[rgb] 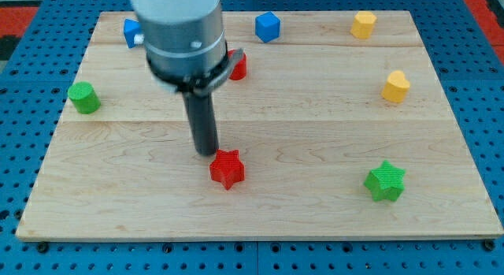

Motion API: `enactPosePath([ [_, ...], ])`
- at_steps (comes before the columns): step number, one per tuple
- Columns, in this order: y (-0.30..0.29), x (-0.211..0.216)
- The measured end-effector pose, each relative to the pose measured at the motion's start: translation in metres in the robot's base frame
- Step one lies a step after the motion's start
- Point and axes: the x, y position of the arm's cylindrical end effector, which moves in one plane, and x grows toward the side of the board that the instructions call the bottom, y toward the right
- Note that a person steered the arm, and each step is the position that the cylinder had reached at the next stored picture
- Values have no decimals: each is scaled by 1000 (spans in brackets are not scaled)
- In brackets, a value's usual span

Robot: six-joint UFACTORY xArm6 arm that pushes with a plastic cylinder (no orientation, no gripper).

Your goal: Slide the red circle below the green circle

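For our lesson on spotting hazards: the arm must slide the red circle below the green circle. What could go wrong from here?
1. My tip sits right beside the red star, at its upper left, so it could shove that block instead.
2. The red circle is partly hidden behind the arm, so lining up on it may be hard.
3. The green circle stands near the board's left edge, so a hard push could overshoot.

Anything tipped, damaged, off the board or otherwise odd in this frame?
Nothing looks damaged or off the board. One oddity: my tip sits right beside the red star, while the red circle lies half hidden behind the arm and the green circle stands far left.
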Motion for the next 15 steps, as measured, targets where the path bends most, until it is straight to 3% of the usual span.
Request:
enactPosePath([
  [2, 94, -161],
  [3, 59, -178],
  [4, 18, -126],
  [5, -62, -59],
  [6, -7, -93],
  [7, 7, -102],
  [8, 42, -70],
  [9, -15, -40],
  [10, -93, -38],
  [11, -105, -64],
  [12, -141, -8],
  [13, -156, 36],
  [15, -72, -14],
])
